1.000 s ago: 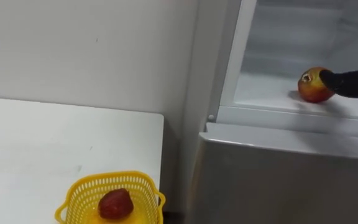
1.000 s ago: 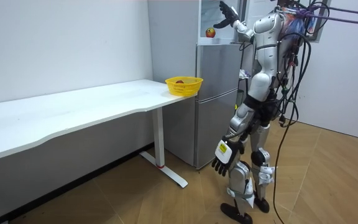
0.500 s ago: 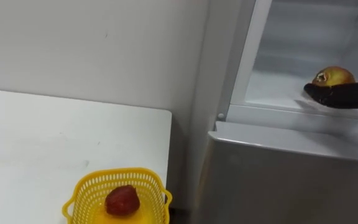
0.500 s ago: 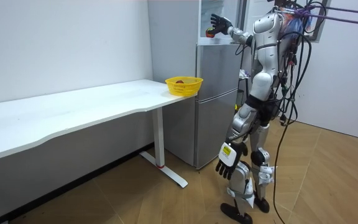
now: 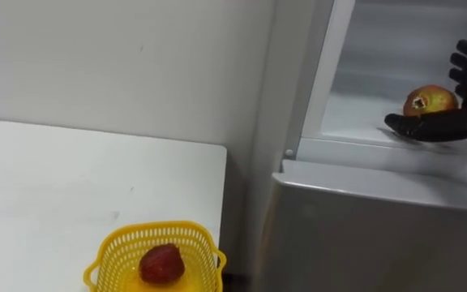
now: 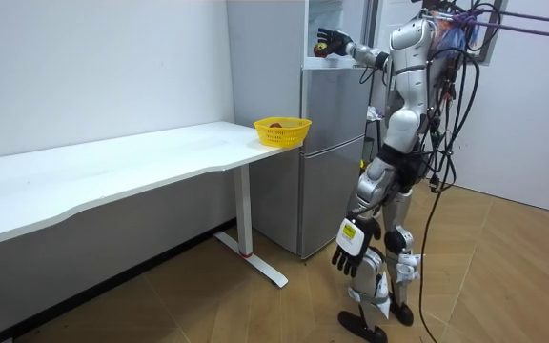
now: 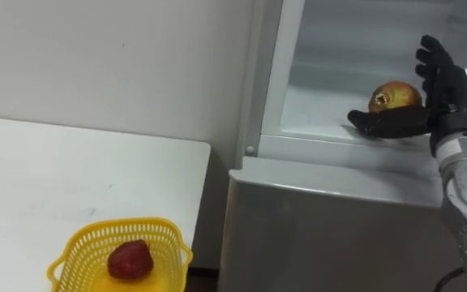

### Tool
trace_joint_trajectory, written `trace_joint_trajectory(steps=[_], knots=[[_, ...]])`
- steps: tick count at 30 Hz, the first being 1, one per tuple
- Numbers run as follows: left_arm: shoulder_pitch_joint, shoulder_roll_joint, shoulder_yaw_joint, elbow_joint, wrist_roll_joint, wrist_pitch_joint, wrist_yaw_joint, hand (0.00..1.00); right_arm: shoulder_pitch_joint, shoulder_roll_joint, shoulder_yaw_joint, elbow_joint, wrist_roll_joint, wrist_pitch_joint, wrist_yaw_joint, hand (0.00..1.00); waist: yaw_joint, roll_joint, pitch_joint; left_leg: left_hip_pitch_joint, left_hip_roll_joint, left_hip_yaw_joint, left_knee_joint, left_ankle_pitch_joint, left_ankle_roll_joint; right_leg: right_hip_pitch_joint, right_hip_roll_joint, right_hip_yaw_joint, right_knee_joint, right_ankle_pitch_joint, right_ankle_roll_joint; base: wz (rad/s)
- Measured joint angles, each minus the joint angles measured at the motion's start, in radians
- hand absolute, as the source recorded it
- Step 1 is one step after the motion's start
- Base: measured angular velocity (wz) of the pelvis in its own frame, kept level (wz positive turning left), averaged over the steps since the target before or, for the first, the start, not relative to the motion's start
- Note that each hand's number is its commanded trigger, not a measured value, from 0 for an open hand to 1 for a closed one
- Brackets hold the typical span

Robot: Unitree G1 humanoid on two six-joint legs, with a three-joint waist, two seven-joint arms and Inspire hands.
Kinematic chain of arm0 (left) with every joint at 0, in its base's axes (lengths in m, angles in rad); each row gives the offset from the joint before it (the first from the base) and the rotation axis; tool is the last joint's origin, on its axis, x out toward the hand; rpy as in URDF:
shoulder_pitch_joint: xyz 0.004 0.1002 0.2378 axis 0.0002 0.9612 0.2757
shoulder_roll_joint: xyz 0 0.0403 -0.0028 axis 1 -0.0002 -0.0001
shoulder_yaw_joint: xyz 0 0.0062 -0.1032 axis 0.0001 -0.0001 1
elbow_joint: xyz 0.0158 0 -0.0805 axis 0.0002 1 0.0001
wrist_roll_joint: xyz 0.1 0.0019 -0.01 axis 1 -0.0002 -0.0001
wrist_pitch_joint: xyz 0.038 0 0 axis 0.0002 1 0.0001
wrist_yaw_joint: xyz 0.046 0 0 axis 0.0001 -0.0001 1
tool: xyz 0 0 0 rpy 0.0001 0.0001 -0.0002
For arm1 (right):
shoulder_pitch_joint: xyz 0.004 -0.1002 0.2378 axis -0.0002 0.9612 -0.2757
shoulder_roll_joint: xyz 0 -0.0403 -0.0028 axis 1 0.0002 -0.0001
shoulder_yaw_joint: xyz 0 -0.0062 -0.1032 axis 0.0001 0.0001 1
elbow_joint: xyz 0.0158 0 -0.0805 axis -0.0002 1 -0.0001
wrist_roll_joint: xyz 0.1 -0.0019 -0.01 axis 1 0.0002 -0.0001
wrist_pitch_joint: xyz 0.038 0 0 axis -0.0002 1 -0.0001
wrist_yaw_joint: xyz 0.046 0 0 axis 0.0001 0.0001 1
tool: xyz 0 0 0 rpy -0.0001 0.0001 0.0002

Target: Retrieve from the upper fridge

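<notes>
On fridge shelf [image 7: 319, 113], R robot hand [image 7: 454, 91] spread round apple [image 7: 396, 94]; thumb hides btm.

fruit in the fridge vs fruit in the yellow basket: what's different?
Colour: the fridge fruit is yellow with a red blush; the basket fruit is dark red all over.
Shape: the fridge fruit is round; the basket fruit tapers.
Place: the fridge fruit sits on the fridge shelf, the open right hand around it; the basket fruit lies in the yellow basket on the white table.
Both are whole.
</notes>
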Motion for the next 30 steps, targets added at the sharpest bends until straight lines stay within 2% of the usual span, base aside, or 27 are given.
trace_joint_trajectory(steps=[8, 13, 18, 19, 20, 21, 22, 25, 27, 30], knots=[[-0.003, 0.001, 0.004, -0.011, 0.000, 0.002, -0.001, 0.00, -0.022, -0.004, 0.000, 0.106, 0.042, 0.000, 0.071, 0.00, 0.000, -0.013, -0.0101, 0.001, 0.001, 0.000, 0.001, 0.001, -0.001, 0.004, 0.000, -0.002, 0.000, 0.000, 0.000, 0.00], [-0.003, 0.002, 0.004, -0.010, 0.000, 0.003, -0.001, 0.00, -0.025, -0.006, 0.006, 0.125, 0.044, 0.000, 0.084, 0.00, 0.001, -0.014, -0.0079, 0.001, 0.000, -0.001, 0.002, 0.001, 0.000, 0.005, -0.001, 0.000, 0.000, 0.000, 0.000, 0.00], [-0.015, 0.002, 0.004, -0.010, 0.000, 0.010, -0.001, 0.00, -0.059, -0.011, 0.013, 0.176, 0.042, 0.000, 0.107, 0.00, 0.001, -0.017, -0.0025, 0.000, 0.000, -0.001, 0.002, 0.004, 0.000, 0.005, -0.001, 0.001, 0.002, 0.000, 0.000, 0.00], [-0.016, 0.002, 0.004, -0.009, 0.000, 0.011, -0.001, 0.00, -0.061, -0.011, 0.013, 0.180, 0.038, 0.000, 0.112, 0.50, 0.001, -0.018, -0.0022, 0.000, 0.000, -0.001, 0.002, 0.004, 0.000, 0.005, -0.001, 0.002, 0.002, 0.000, 0.000, 0.00], [-0.019, 0.002, 0.004, -0.004, 0.000, 0.015, -0.001, 0.00, -0.077, -0.014, 0.020, 0.198, 0.031, 0.001, 0.120, 0.69, 0.000, -0.019, -0.0011, 0.000, 0.000, -0.001, 0.002, 0.004, 0.000, 0.004, -0.001, 0.002, 0.002, 0.000, 0.000, 0.00], [-0.024, 0.003, 0.004, 0.000, -0.001, 0.021, 0.000, 0.00, -0.091, -0.023, 0.032, 0.214, 0.031, 0.001, 0.128, 0.97, 0.000, -0.021, 0.0004, -0.001, 0.000, -0.001, 0.002, 0.004, 0.000, 0.003, -0.001, 0.003, 0.002, 0.000, 0.000, 0.00], [-0.026, 0.003, 0.005, 0.002, 0.000, 0.023, 0.000, 0.00, -0.099, -0.026, 0.033, 0.225, 0.028, 0.002, 0.134, 1.00, 0.001, -0.023, 0.0008, -0.001, 0.000, -0.001, 0.002, 0.004, 0.000, 0.003, -0.001, 0.003, 0.002, 0.000, 0.000, 0.00], [-0.036, 0.007, 0.004, 0.010, -0.001, 0.028, 0.004, 0.00, -0.117, -0.054, 0.059, 0.237, 0.022, 0.019, 0.154, 1.00, 0.001, -0.033, 0.0017, -0.001, 0.000, -0.001, 0.002, 0.004, 0.000, 0.002, 0.000, 0.005, 0.002, 0.000, 0.000, 0.00], [-0.036, 0.012, 0.004, 0.010, -0.001, 0.028, 0.005, 0.00, -0.117, -0.074, 0.089, 0.241, 0.021, 0.021, 0.180, 1.00, 0.002, -0.040, -0.0013, 0.001, 0.001, -0.001, 0.002, 0.004, 0.000, 0.002, 0.000, 0.005, 0.001, 0.000, 0.000, 0.00], [-0.040, 0.020, 0.004, 0.010, -0.001, 0.028, 0.006, 0.00, -0.118, -0.080, 0.102, 0.263, 0.017, 0.022, 0.191, 1.00, 0.002, -0.046, -0.0046, 0.002, 0.000, -0.001, 0.002, 0.004, 0.000, 0.002, 0.000, 0.006, 0.001, 0.000, 0.000, 0.00]])
